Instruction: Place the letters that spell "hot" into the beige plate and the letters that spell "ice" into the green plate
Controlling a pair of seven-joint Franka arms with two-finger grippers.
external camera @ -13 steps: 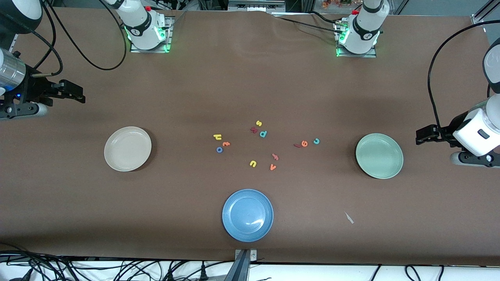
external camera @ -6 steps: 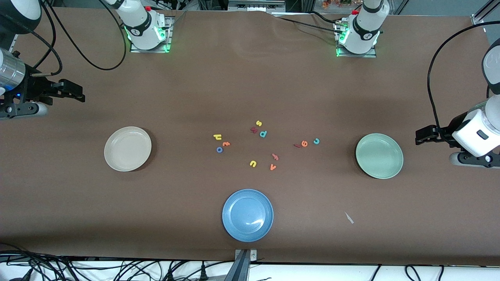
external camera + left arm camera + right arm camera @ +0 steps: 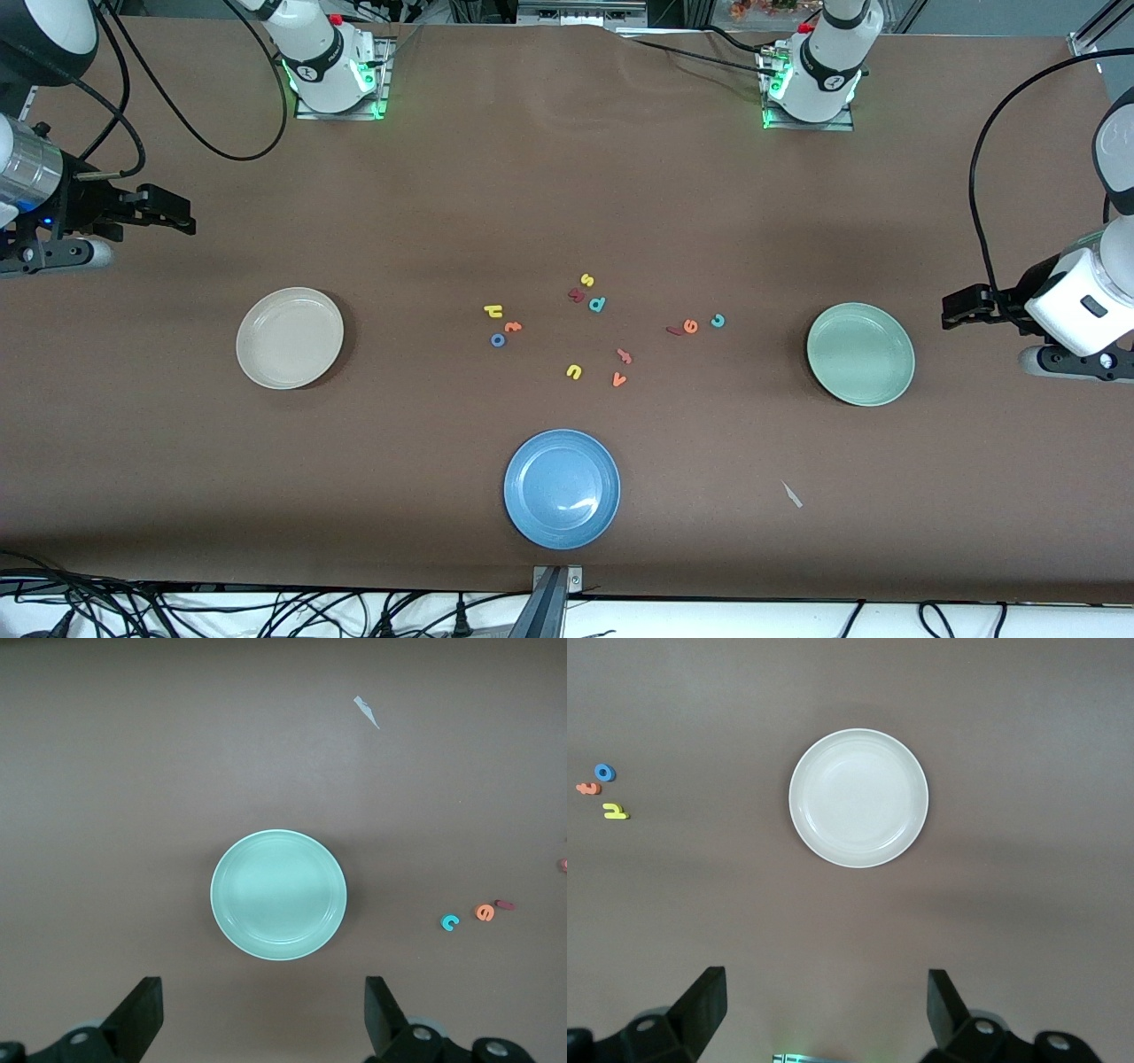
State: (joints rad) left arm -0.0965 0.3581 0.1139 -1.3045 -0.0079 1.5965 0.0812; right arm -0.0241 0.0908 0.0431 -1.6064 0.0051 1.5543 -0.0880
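1. Start of sort, judged: beige plate [image 3: 290, 338] and green plate [image 3: 860, 354] both bare; all letters lie loose on the table [image 3: 567, 177].
2. Right gripper [image 3: 164, 214] hovers over the table's edge at the right arm's end, fingers spread wide, nothing held; beige plate sits ahead of it in the right wrist view.
3. Left gripper [image 3: 966, 306] hangs over the table's left-arm end, just beside the green plate, jaws apart w/ nothing between.
4. "Hot" set lies mid-table, toward the beige plate: yellow h [image 3: 493, 310], orange t [image 3: 513, 326], blue o [image 3: 498, 339], a tight cluster, h farthest from the front camera, o nearest.
5. "Ice" set lies in a row toward the green plate: dark red i [image 3: 674, 330], orange e [image 3: 690, 326], teal c [image 3: 718, 320], i and e close to touching.
6. Look: tiny, flat foam pieces; o is a ring, i a thin bar.
7. Tip, as judgement: come straight down, pinch one letter at a time, start w/ outermost (c, h) so neighbours aren't nudged.
8. Avoid decoys: yellow s [image 3: 586, 280], teal d [image 3: 597, 304], yellow u [image 3: 574, 371], orange v [image 3: 618, 380], blue plate [image 3: 562, 488].
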